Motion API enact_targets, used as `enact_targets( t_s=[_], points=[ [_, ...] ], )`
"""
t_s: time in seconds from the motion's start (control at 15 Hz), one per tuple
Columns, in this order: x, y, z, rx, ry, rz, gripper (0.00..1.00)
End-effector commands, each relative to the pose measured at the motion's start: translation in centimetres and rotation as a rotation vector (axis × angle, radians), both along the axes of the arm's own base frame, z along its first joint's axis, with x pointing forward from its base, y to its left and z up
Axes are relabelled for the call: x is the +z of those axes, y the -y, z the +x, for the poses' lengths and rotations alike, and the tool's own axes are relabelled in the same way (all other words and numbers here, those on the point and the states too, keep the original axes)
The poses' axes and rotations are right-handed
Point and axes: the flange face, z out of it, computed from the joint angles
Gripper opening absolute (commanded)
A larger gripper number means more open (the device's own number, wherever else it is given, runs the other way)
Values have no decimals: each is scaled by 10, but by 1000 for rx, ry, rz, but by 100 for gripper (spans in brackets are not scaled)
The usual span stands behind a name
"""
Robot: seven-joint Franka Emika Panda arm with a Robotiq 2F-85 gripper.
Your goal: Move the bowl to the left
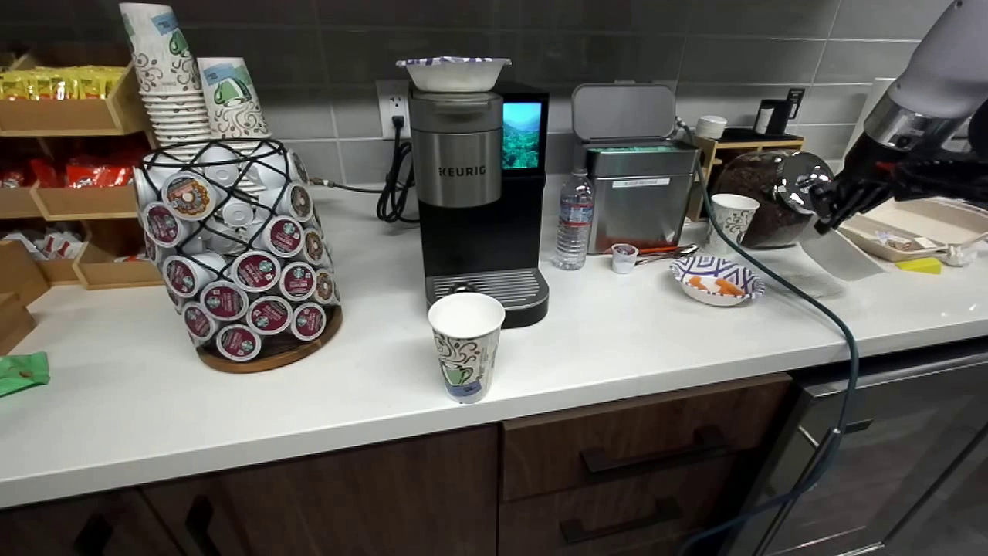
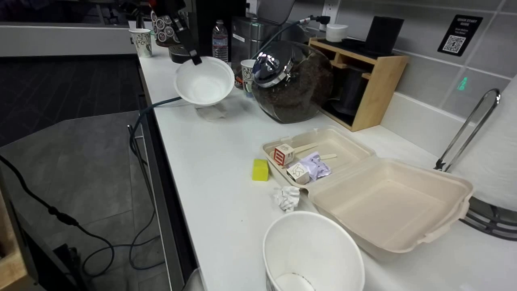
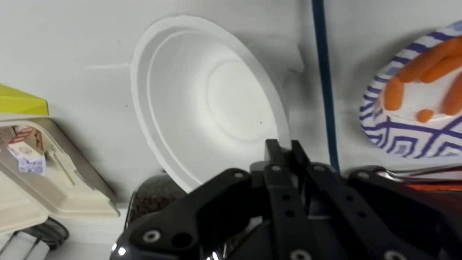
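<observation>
In an exterior view, the white tabletop [image 2: 218,226] carries an open tan takeout container [image 2: 387,202] and, near it, a shiny-lidded, dark-filled glass jar [image 2: 299,89]. The plain white bowl [image 2: 204,81] is tilted over the tabletop beside the jar; in the wrist view it shows between the container and a blue-patterned dish [image 3: 408,144]. The fingers [image 3: 276,155] are clamped on the bowl's rim. Orange carrots [image 3: 393,94] lie in the dish.

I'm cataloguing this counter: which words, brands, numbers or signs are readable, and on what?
"KEURIG" on the coffee machine.
"QUICK START GUIDE" on the black QR-code sign; smaller line blurred.
Too small or blurred: print on the coffee pods, water bottle, metal bin, paper cups, small boxes and packets.
</observation>
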Motion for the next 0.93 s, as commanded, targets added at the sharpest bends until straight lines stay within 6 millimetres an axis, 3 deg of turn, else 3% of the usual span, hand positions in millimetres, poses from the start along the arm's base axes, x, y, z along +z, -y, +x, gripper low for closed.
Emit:
enact_targets(
  t_s=[0.0,0.33,0.47,0.53,0.67,0.87],
  points=[
    [52,-60,-10,175,67,-51,2],
    [93,-206,-12,481,107,-85,2],
    [99,-252,-16,609,117,-61,2],
    [96,-229,-12,525,139,-67,8],
    [98,-258,-18,593,139,-55,8],
    [96,-262,-19,630,126,-78,2]
  ],
)
